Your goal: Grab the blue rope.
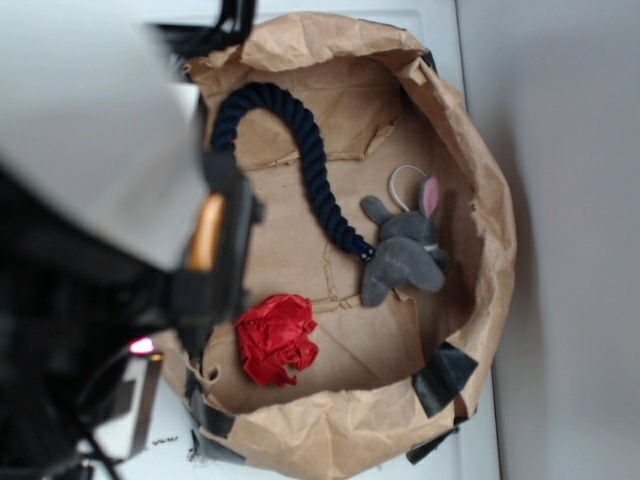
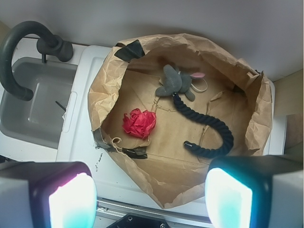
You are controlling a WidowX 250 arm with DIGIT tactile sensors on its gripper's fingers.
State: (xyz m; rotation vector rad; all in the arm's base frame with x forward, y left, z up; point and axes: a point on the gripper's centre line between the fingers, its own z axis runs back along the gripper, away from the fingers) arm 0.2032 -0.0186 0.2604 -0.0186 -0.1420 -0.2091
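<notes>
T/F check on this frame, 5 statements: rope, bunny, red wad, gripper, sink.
1. The blue rope lies inside the brown paper bag. True.
2. One end of the rope reaches the grey plush bunny. True.
3. The gripper is shut on the rope. False: its fingers sit apart at the bottom of the wrist view, well clear of the rope, with nothing between them.
4. The red crumpled wad rests on top of the bunny. False: it lies apart from it on the bag floor.
5. A sink with a dark curved faucet sits beside the bag. True.
</notes>
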